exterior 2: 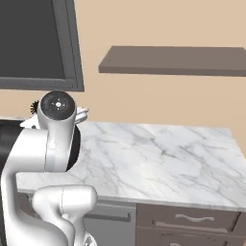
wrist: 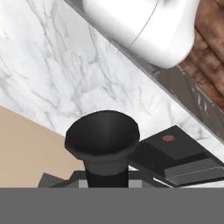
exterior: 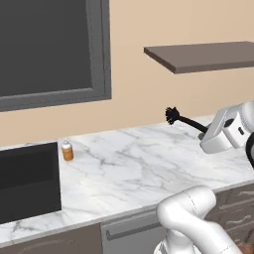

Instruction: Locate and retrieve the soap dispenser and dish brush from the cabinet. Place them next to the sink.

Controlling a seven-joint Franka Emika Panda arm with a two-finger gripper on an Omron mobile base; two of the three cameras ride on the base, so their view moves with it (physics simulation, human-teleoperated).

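Gripper [exterior: 204,133] pinching the dish brush [exterior: 179,119] above the marble counter [exterior: 139,163], soap dispenser [exterior: 67,150] standing beside the sink [exterior: 30,181], shelf [exterior: 208,55] hanging bare.

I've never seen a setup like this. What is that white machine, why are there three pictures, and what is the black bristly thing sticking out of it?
The white machine is a robot arm in a computer-rendered kitchen. Two pictures come from cameras on its base, behind it to the left and right; the third comes from a camera on its hand. Its gripper is shut on a black dish brush, held above the marble counter. In the hand view you look at the flared end of the brush's handle. An orange soap dispenser already stands on the counter beside the black sink. Above hangs a brown shelf, the cabinet.
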